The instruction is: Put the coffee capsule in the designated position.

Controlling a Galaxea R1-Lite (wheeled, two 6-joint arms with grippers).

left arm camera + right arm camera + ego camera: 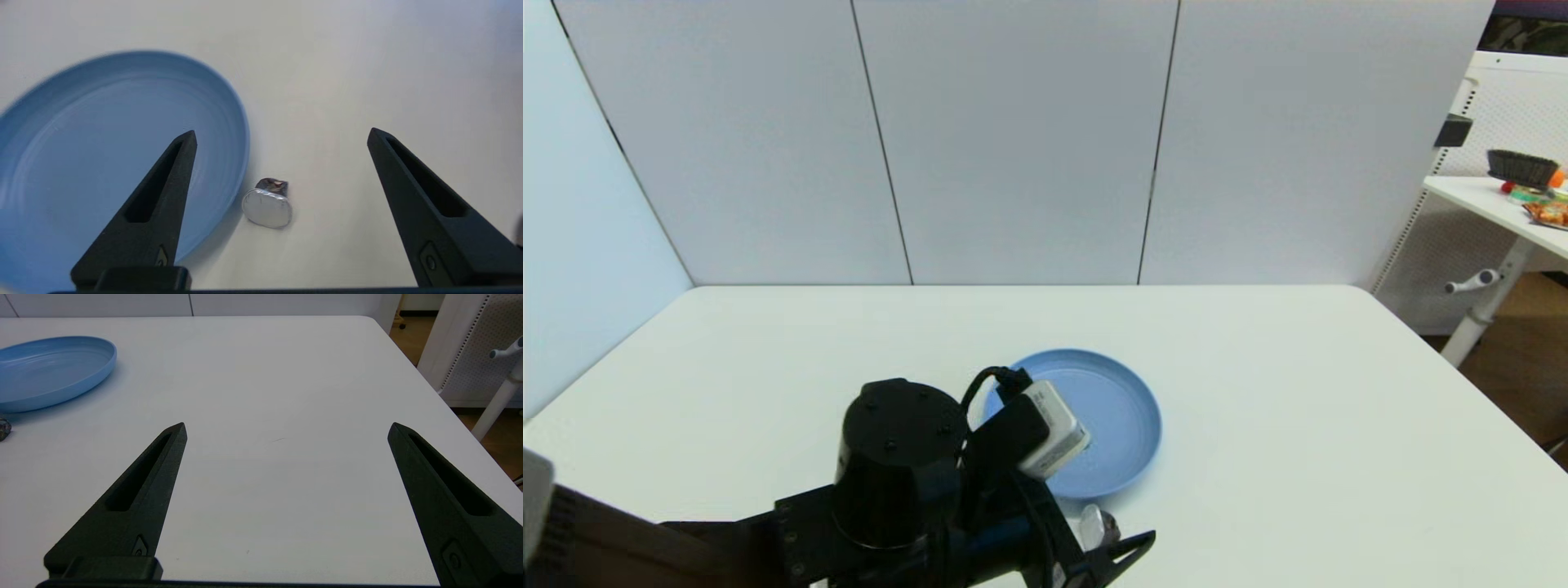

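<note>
From the head, the white table stands against pale wall panels, the blue plate near its middle; the left wrist shows the left gripper spread wide above the coffee capsule, which lies on its side just beside the plate's rim; the right wrist shows the right gripper parted over bare tabletop toward the right edge.

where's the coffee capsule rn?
The coffee capsule lies on its side on the white table, just off the blue plate's near rim, not on it. The open left gripper hovers over it.
</note>
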